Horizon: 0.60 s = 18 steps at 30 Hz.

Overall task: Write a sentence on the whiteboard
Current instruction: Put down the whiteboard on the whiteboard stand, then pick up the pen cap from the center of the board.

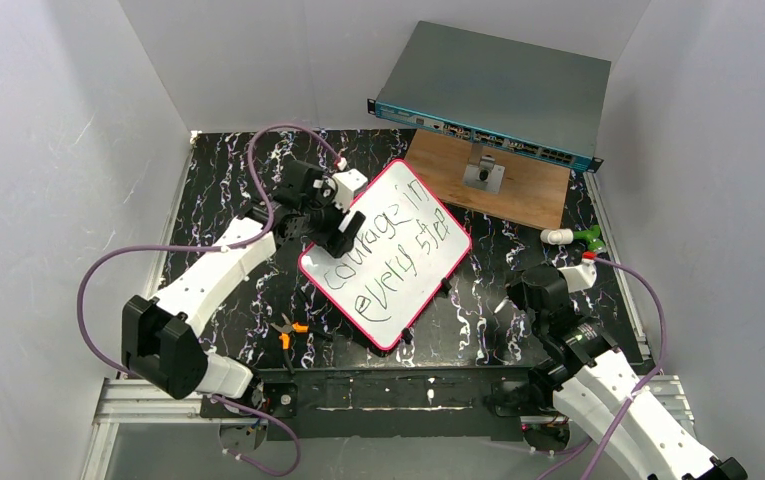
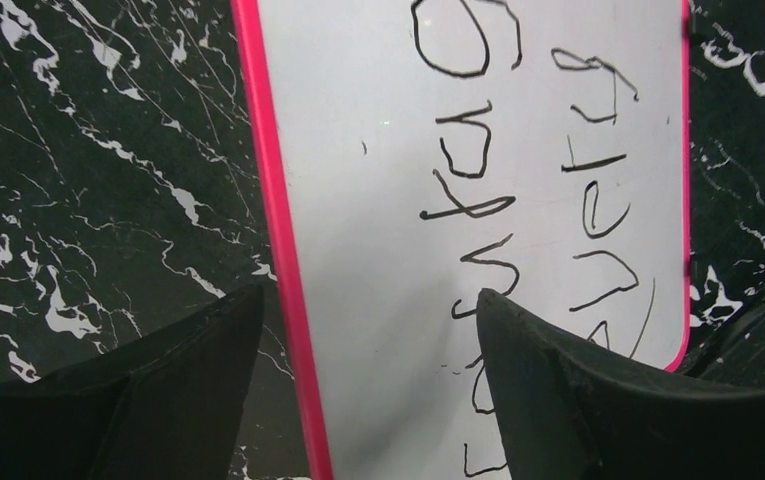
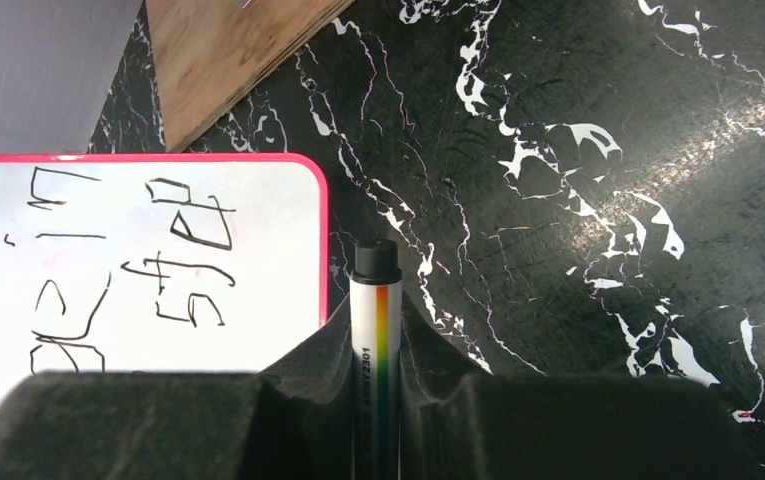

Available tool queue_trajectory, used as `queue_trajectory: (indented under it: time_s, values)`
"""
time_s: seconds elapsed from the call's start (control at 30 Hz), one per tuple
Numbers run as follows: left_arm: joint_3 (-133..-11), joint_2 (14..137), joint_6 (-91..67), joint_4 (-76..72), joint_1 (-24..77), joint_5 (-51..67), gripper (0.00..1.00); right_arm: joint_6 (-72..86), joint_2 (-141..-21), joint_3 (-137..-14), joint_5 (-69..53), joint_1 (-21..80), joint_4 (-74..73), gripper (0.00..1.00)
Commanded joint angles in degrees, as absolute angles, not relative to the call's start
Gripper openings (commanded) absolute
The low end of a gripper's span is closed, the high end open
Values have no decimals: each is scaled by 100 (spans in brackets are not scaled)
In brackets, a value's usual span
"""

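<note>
The whiteboard (image 1: 433, 275), white with a pink-red frame, lies tilted on the black marbled table. The sentence (image 1: 383, 252), "courage in every step", runs across it in two slanted black lines. My left gripper (image 1: 343, 228) is open over the board's upper-left edge. In the left wrist view (image 2: 368, 320) one finger (image 2: 158, 390) is over the table and the other (image 2: 578, 400) over the writing (image 2: 478, 170). My right gripper (image 1: 518, 300) is right of the board, shut on a white marker (image 3: 376, 320) with a rainbow stripe and a black cap. The board's corner (image 3: 278, 250) lies just left of it.
A grey-teal network switch (image 1: 493, 95) leans at the back over a wooden board (image 1: 518, 185) with a small metal part (image 1: 483, 175). Orange-handled pliers (image 1: 286, 330) lie front left of the whiteboard. A green and white object (image 1: 573, 237) lies at the right edge. Grey walls enclose the table.
</note>
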<state>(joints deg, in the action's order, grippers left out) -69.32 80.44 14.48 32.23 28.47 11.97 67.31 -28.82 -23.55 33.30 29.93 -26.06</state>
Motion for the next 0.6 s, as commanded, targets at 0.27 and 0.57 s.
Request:
queue_trajectory:
  time_s: [0.27, 0.57]
  values:
    - [-7533, 7086, -211, 3080, 2431, 1146, 85, 6583, -3035, -2557, 3516, 3006, -2327, 1]
    - [-7486, 5903, -1417, 4120, 2132, -101, 78, 6640, -3118, -2720, 3526, 3006, -1724, 1]
